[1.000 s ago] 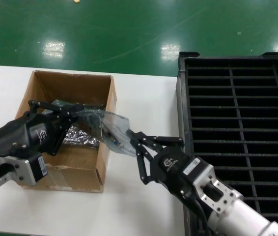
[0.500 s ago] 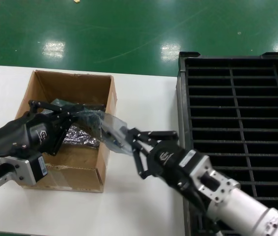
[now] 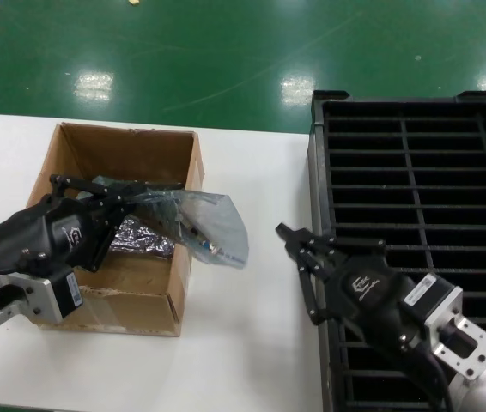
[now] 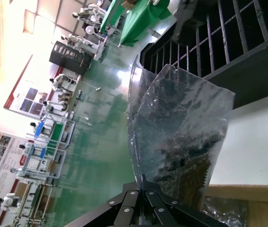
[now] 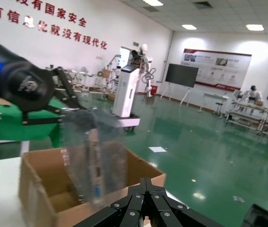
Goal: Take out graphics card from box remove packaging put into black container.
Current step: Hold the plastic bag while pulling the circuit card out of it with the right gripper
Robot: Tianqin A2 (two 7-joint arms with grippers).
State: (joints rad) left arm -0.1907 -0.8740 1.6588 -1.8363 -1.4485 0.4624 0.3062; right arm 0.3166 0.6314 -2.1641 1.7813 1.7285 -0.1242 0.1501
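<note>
Now the left gripper [image 3: 127, 202] pinches the packaging [image 3: 213, 225] over the box [image 3: 123, 146]. The right gripper [image 3: 299, 249], closed and empty, stands apart. The card inside may slide out.

1. Brown corrugated cardboard box [image 3: 63, 163]: open-topped, on the table's left.
2. Translucent grey crinkly plastic bag [image 3: 213, 225]: raised, jutting over the box's right wall; silver-bracketed graphics card [image 3: 193, 233] inside.
3. Black slotted plastic tray [image 3: 415, 249]: right side.

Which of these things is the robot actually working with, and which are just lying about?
In the job:
left gripper holding the packaging
graphics card inside it
box
black container
right gripper, empty

Lying about:
crinkly silver bag in the box
</note>
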